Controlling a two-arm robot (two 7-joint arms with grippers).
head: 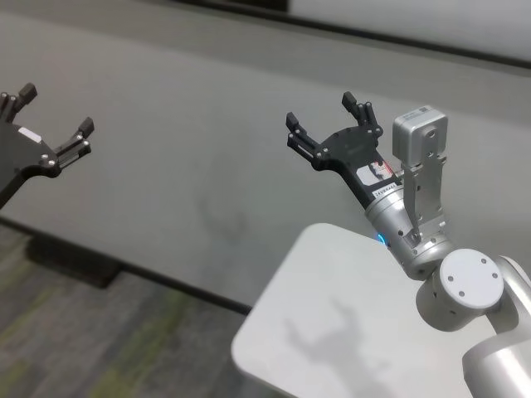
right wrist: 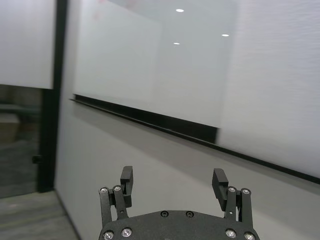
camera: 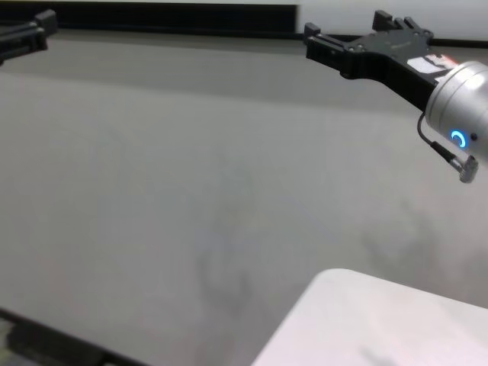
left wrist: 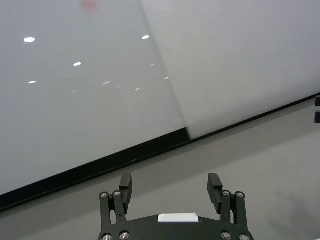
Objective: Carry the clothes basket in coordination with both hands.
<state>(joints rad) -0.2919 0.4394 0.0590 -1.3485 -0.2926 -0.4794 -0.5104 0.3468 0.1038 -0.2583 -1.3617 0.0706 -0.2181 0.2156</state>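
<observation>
The clothes basket is not in any view. My left gripper is held up in the air at the far left, open and empty, facing a grey wall; its two fingers also show spread apart in the left wrist view. My right gripper, on a silver wrist with a blue ring, is raised at the right, open and empty. It also shows in the right wrist view and in the chest view. The two grippers are far apart at about the same height.
A white table with a rounded corner stands below my right arm and also shows in the chest view. A grey wall with a black baseboard is ahead. Carpeted floor lies at the lower left.
</observation>
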